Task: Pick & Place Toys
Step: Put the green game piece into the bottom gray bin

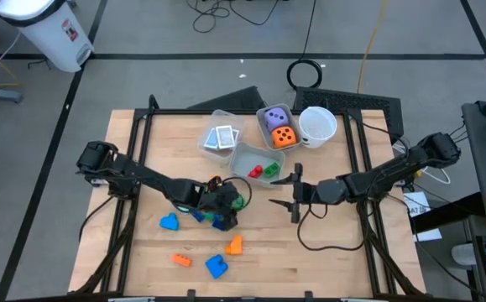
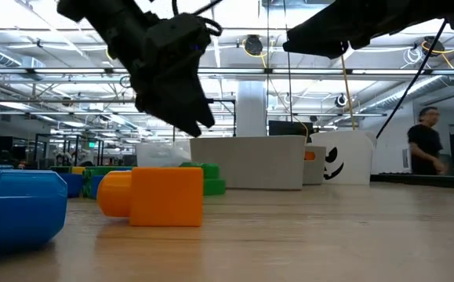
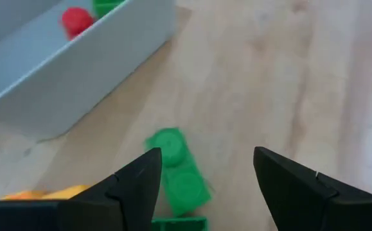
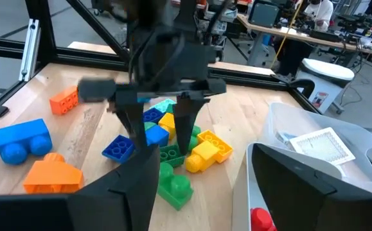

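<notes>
A heap of small building blocks (image 1: 217, 214), blue, green and yellow, lies on the table's middle; in the right wrist view the heap (image 4: 173, 151) shows a yellow block (image 4: 208, 151) and a green block (image 4: 176, 186) at its edge. My left gripper (image 4: 162, 138) hangs open just above the heap and holds nothing. Beyond its fingertips the green block (image 3: 176, 173) lies flat on the wood, studs up. My right gripper (image 1: 295, 193) stands open and empty to the heap's right, level, well above the table.
Loose blocks lie toward the near edge: blue (image 1: 169, 221), orange (image 1: 181, 260), blue (image 1: 216, 267), orange (image 1: 234, 244). Bins stand behind the heap: one with red and green blocks (image 1: 241, 155), one with cards (image 1: 222, 138), one with two dice (image 1: 276, 126). A white cup (image 1: 316, 126) is beside them.
</notes>
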### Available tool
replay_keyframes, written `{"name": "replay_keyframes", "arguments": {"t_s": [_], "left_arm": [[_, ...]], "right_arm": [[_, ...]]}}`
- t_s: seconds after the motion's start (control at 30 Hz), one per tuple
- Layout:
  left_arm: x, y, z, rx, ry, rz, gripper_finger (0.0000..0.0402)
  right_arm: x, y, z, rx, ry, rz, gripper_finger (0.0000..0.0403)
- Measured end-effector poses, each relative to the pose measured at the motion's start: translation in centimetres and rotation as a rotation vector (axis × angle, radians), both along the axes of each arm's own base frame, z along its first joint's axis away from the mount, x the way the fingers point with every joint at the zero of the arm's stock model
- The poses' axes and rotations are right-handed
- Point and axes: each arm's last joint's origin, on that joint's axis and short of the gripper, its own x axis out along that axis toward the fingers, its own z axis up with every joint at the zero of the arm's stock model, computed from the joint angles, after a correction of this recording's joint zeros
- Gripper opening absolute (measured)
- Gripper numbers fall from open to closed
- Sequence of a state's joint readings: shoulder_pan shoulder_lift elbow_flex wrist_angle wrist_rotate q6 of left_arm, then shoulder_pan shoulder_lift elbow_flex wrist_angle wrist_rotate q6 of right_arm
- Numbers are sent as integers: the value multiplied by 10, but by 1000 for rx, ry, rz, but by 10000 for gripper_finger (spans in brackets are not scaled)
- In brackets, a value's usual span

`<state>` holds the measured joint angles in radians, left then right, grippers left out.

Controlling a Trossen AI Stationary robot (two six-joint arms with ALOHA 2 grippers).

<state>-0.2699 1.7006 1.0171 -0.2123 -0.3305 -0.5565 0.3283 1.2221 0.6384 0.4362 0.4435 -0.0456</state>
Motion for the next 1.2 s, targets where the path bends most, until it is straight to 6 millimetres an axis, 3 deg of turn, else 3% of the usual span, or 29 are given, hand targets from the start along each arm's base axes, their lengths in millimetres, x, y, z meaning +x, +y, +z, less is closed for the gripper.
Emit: {"name": "replay_keyframes", "arguments": {"t_s": [0.13, 0.4, 0.7, 0.93, 1.03, 1.2], "left_arm": [[-1, -4, -7, 41, 30, 20, 253], [7, 11, -24, 13, 74, 85, 253], [18, 20, -57, -79, 152, 46, 253], [20, 27, -59, -95, 163, 58, 251], [20, 27, -59, -85, 164, 45, 230], [19, 29, -57, -76, 164, 32, 149]], "right_arm": [[0, 0, 0, 0, 0, 0, 226], [0, 0, 0, 7, -2, -1, 226], [0, 0, 0, 7, -1, -1, 226], [0, 0, 0, 7, -1, -1, 226], [0, 0, 0, 7, -1, 0, 226], [0, 0, 0, 8, -1, 0, 226]]}}
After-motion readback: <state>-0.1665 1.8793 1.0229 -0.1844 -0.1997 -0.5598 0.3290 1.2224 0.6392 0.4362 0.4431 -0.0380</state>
